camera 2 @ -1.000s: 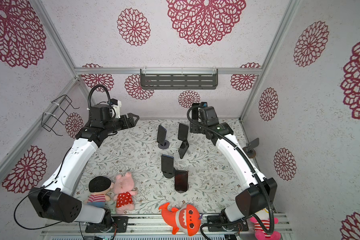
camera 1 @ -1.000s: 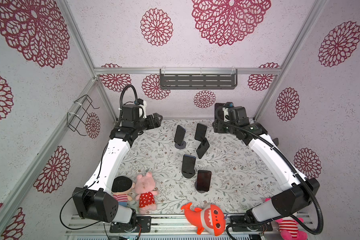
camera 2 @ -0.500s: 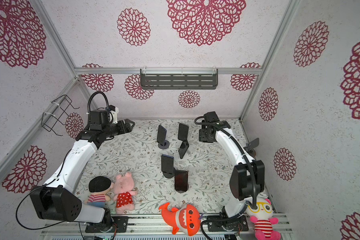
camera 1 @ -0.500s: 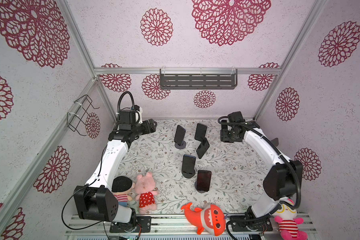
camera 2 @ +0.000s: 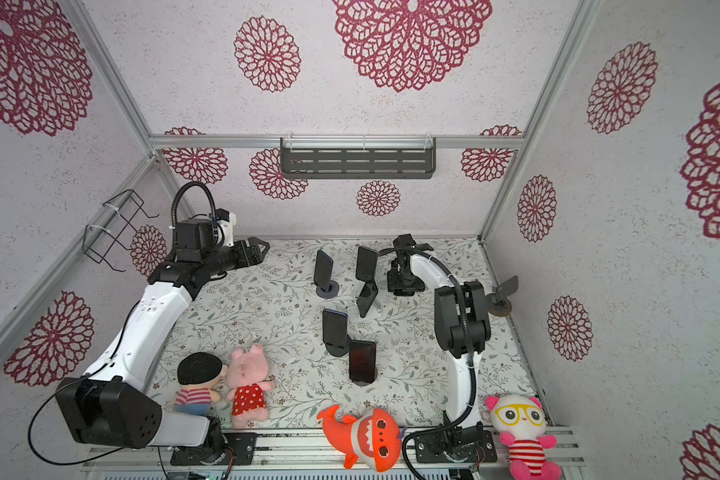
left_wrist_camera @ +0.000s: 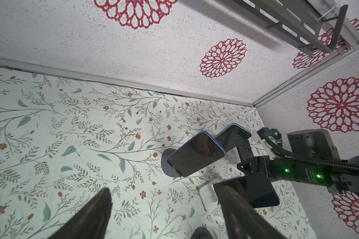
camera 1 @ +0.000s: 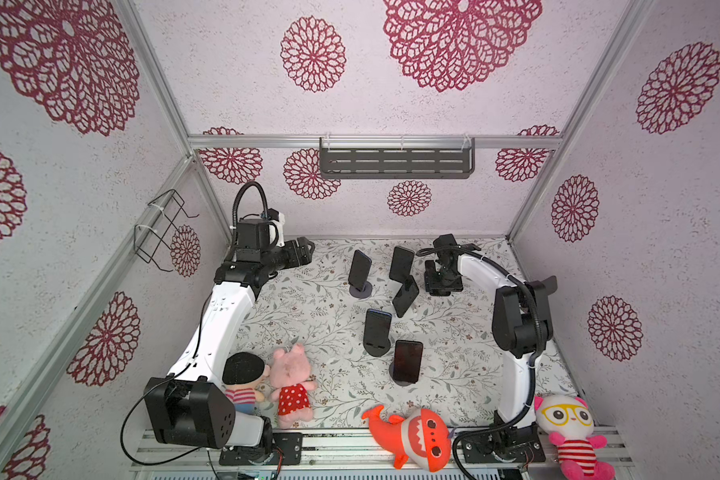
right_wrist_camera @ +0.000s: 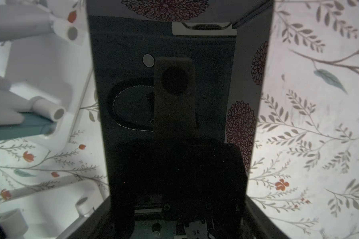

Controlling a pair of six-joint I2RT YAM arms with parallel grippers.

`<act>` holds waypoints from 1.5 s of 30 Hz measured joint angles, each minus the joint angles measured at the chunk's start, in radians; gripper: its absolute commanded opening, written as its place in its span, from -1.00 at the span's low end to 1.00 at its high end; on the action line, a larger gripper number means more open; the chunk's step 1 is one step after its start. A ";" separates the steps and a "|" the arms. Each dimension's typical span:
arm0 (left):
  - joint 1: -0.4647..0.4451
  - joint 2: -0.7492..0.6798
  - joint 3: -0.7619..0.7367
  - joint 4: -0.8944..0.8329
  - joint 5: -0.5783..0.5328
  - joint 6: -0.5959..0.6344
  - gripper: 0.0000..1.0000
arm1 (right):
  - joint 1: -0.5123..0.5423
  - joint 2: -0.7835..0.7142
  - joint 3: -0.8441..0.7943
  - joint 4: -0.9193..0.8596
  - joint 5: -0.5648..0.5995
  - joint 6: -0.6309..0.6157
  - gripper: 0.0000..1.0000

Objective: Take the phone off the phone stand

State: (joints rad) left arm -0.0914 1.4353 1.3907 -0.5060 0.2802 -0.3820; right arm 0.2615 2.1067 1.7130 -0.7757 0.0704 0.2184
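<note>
Target — dark glossy slab phone (camera 1: 402,263) held off its stand at rear right of floral surface (camera 1: 300,316) | right claw (camera 1: 440,286) around it, grip: holding | left claw (camera 1: 306,250) released, empty, well apart | handling — rigid, slick, breakable; likely pinch long side edges.

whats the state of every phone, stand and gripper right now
back phone: upright, screen dark
grey-base phone: on stand
white-stand phone: on stand
middle phone: on stand
front phone: on stand
side stand: empty
left gripper: open, empty
right gripper: closed, holding a phone
</note>
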 measured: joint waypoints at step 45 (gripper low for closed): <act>0.007 0.000 -0.012 0.014 0.025 0.012 0.69 | 0.000 0.149 0.093 0.024 -0.005 -0.034 0.63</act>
State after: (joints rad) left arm -0.0841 1.4357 1.3785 -0.4915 0.3054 -0.3698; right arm 0.2611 2.2559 1.8057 -0.7517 0.0658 0.1848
